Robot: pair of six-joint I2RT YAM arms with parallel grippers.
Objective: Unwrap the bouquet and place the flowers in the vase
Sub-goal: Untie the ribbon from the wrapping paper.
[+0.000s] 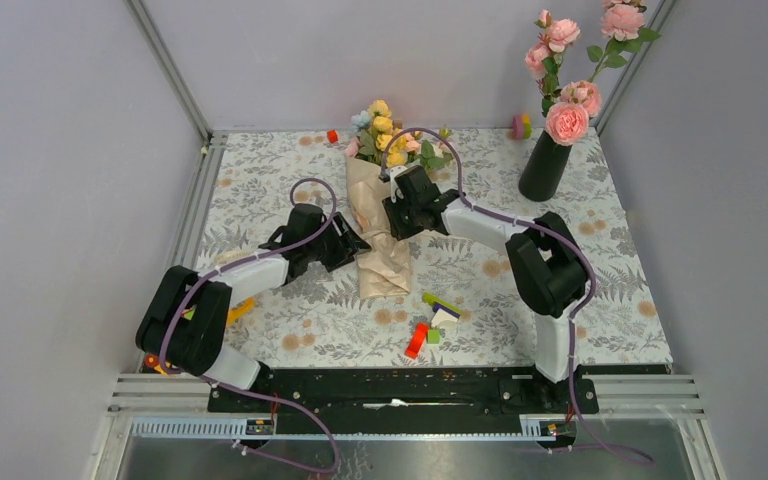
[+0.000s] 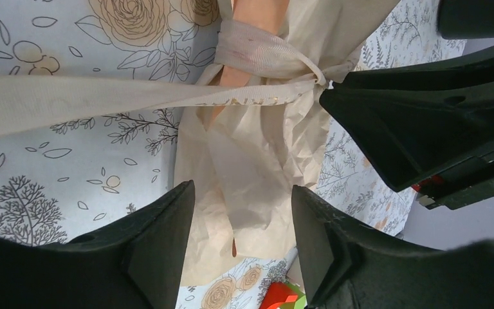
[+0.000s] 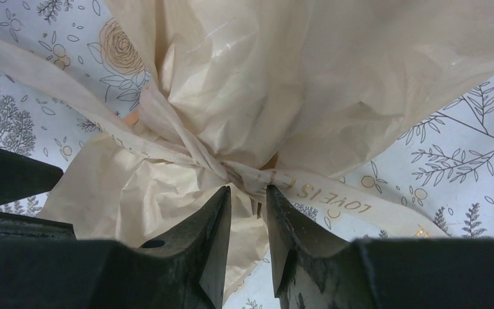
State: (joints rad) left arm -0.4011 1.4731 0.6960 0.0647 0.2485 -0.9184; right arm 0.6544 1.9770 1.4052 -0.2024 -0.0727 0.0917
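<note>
At mid-table, right tool (image 3: 247,189) sits part open at the ribbon (image 3: 334,196) on the bouquet (image 1: 385,265); left tool (image 2: 242,190) gapes empty.

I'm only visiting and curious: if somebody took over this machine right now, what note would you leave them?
Left gripper: open, its fingers either side of the wrapping paper.
Right gripper: jaws nearly together at the ribbon knot; grip unconfirmed.
Bouquet lies mid-table, flowers pointing away from the arms. Vase stands back right, holding pink roses.
Done: nothing visible; knot tied, paper on.
Left: untie, unwrap, put flowers in vase.
</note>
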